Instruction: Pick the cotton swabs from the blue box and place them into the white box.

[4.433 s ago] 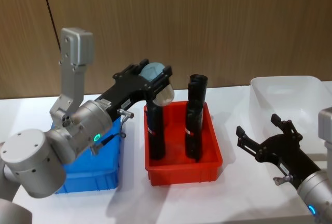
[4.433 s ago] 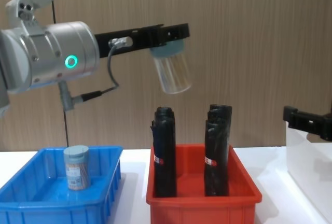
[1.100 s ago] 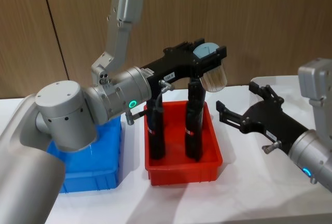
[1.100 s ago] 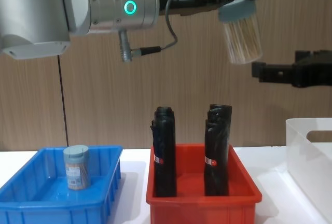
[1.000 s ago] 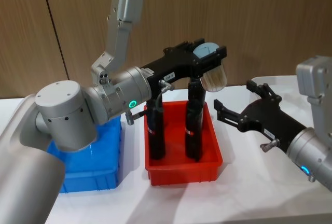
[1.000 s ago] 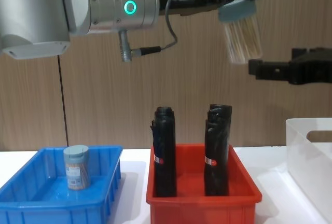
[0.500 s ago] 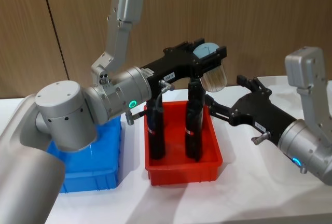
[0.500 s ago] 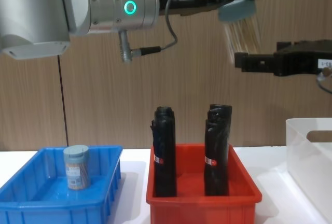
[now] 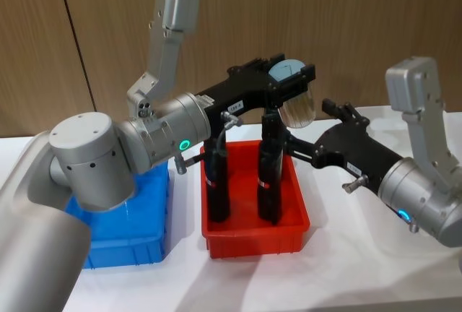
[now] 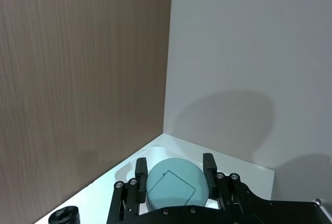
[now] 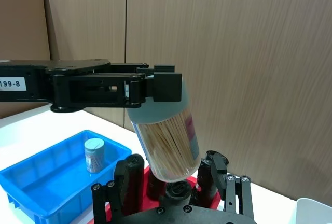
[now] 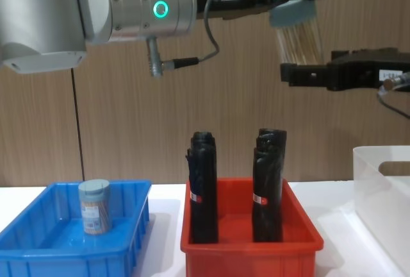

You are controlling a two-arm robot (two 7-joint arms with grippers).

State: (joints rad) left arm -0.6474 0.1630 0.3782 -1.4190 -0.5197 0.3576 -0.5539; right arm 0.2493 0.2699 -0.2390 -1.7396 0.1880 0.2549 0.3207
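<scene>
Jaws of the left gripper (image 9: pixel 291 78), its label ending "199-8", pinch the lid of one cotton swabs jar (image 9: pixel 298 110) above the red bin (image 9: pixel 253 240), spread jaws of the right gripper (image 11: pixel 172 164) flanking its base; the other jar (image 12: pixel 95 208) stands in the blue box (image 12: pixel 38 261).

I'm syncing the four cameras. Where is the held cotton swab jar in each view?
Head view: the held cotton swab jar sits upper centre.
Chest view: upper right.
Left wrist view: its pale blue lid, bottom centre.
Right wrist view: centre, tilted, right gripper open either side of its lower end.
Shared landmark: the left gripper clamped on its lid.
</scene>
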